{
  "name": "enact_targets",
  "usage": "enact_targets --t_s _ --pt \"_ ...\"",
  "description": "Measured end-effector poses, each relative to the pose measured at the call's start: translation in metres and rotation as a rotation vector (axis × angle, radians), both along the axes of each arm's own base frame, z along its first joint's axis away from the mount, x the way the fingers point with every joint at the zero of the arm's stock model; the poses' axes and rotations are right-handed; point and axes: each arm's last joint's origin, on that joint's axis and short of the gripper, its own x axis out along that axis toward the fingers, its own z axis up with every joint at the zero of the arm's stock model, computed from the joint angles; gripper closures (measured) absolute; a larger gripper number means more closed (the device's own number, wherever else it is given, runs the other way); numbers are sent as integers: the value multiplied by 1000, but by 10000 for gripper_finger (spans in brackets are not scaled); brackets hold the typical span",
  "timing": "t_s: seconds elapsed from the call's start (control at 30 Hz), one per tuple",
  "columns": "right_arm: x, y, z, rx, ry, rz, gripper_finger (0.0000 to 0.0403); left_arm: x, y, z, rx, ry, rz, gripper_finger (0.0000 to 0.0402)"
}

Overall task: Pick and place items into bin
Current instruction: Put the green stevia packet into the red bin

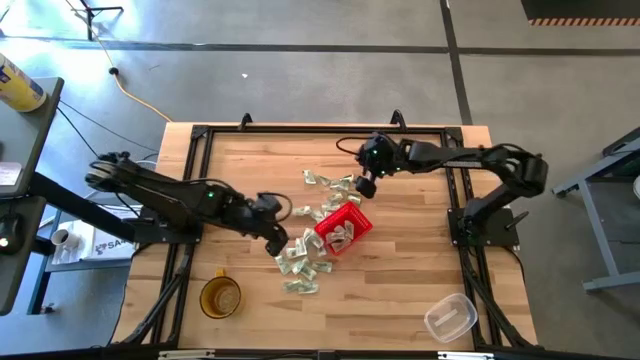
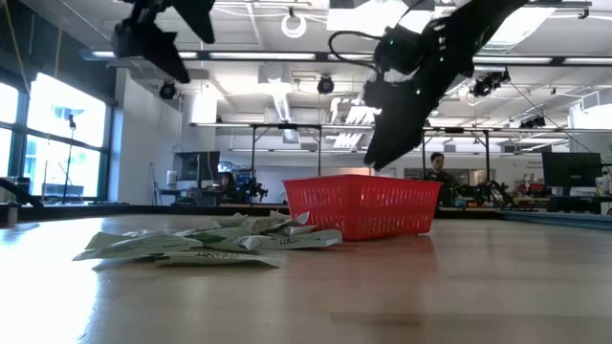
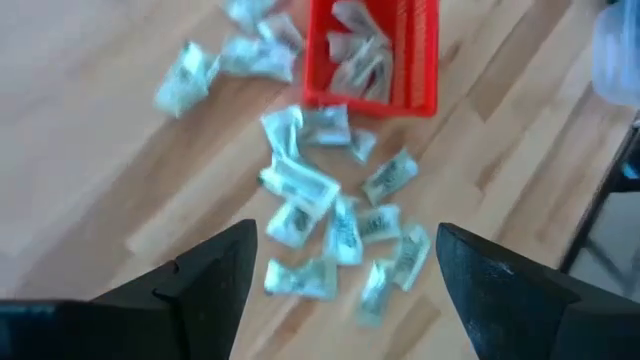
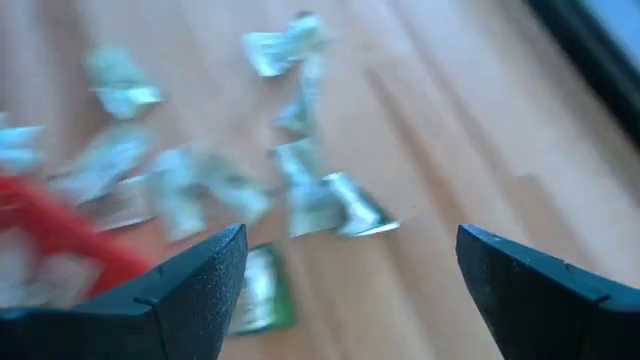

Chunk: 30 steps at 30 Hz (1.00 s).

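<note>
While both hang above the desk (image 1: 420, 290), the left gripper (image 3: 340, 275) and right gripper (image 4: 345, 270) are wide apart, holding nothing; packets (image 3: 335, 215) look blurry beside the red basket (image 3: 420, 70).

Red perforated basket (image 1: 345, 228); pale green-and-white packets (image 1: 300, 268); amber cup (image 1: 220, 297); light wood table (image 1: 400, 290)

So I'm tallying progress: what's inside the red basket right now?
The red basket holds a few pale packets, visible from above. How many are stacked, and anything beneath them, is hidden.
</note>
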Motion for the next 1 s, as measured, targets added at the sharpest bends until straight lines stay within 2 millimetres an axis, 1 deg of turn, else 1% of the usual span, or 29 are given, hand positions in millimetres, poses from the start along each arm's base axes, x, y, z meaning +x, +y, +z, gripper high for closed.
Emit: enact_targets --t_s 0.13,0.23,0.33,0.4,0.5,0.57,0.67,0.73,0.8,0.87,0.93,1.0 --pt "20 -8 -6 -82 14 7 54 -8 2 -5 -30 15 17 55" --pt "33 -13 -9 -42 43 -20 54 -9 3 -7 -37 23 17 56" --pt "39 -16 -10 -4 124 -3 54 -9 2 -7 -40 25 18 55" --pt "43 -22 -19 0 167 -4 54 -9 2 -7 -40 24 18 55" --pt "48 -35 -42 69 240 -27 54 -10 3 -7 -34 26 15 55" --pt "51 -42 -54 104 277 -50 54 -10 3 -7 -31 28 14 55" --pt "57 -51 -65 72 367 -111 55 -10 3 -7 -28 36 13 55" --pt "62 -53 -66 68 391 -108 60 -10 3 -7 -26 37 10 55" --pt "67 -54 -67 97 388 -73 74 -10 3 -7 -21 37 3 55" --pt "70 -56 -67 114 390 -62 100 -10 3 -7 -19 38 0 55" --pt "72 -57 -66 107 405 -68 139 -10 3 -7 -18 38 -1 55" --pt "71 -57 -66 96 423 -79 190 -10 3 -7 -19 37 -1 55"
